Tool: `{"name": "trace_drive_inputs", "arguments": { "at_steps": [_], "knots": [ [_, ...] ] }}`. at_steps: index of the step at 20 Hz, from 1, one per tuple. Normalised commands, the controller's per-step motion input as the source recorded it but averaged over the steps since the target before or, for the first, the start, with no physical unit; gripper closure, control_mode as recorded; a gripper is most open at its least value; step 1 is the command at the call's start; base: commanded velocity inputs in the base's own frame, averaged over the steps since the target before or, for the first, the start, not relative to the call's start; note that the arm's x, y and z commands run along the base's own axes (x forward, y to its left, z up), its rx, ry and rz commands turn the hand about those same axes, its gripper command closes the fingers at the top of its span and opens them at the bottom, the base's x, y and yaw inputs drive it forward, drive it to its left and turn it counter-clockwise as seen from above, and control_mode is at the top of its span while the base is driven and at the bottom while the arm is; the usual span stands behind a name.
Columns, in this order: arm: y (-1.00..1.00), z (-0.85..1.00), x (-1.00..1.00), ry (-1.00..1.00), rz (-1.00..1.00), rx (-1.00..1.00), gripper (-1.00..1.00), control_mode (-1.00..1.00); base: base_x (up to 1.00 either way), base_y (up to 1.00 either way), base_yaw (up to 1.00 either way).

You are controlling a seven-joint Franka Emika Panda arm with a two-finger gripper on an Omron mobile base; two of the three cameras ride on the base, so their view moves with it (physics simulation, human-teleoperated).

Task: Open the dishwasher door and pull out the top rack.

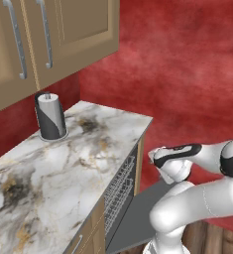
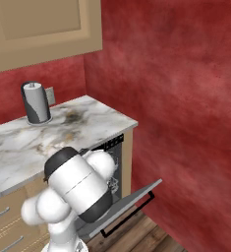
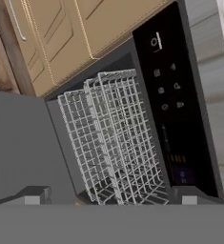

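Inspection, taken left to right. In the left base view a paper towel roll [image 1: 50, 116] stands on the marble counter [image 1: 63, 163]. Right of it, below the counter edge, the top rack [image 1: 119, 191] sits inside the dishwasher cavity. The dishwasher door [image 1: 138, 213] is partly let down, sloping up and outward above the wooden floor. The right base view confirms this: the door panel [image 2: 131, 197] hangs open with its black bar handle [image 2: 131, 216] on the outer edge.

In the hand view, the gripper [image 3: 111, 198] faces the wire rack [image 3: 116, 143], with its 2 tips set wide apart and nothing between them; the rack appears untouched.

Assessment: step 1, opening the door, looks complete. Step 2, drawing out the rack, is not yet done; the rack appears fully seated inside.
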Motion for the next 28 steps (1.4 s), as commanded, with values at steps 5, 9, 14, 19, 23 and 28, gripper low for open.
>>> {"name": "trace_drive_inputs", "arguments": {
  "at_steps": [5,9,14,19,23,28],
  "knots": [
    [0.16,-0.39,0.0,0.0,0.0,0.0,-1.0,-1.0,0.0,0.0,0.0],
    [0.12,-0.35,0.0,0.0,0.01,0.0,-1.0,-1.0,0.0,0.0,0.0],
    [0.19,-0.24,0.0,-0.02,0.03,0.01,-1.0,-1.0,0.0,0.0,0.0],
    [0.17,-0.09,0.0,-0.13,0.02,0.0,-1.0,-1.0,0.0,0.0,0.0],
    [0.05,-0.14,0.0,-0.12,0.0,0.0,-1.0,-1.0,0.0,0.0,0.0],
    [0.08,-0.26,0.04,-0.05,0.0,0.0,-1.0,-1.0,0.0,0.0,0.0]
  ]
}}
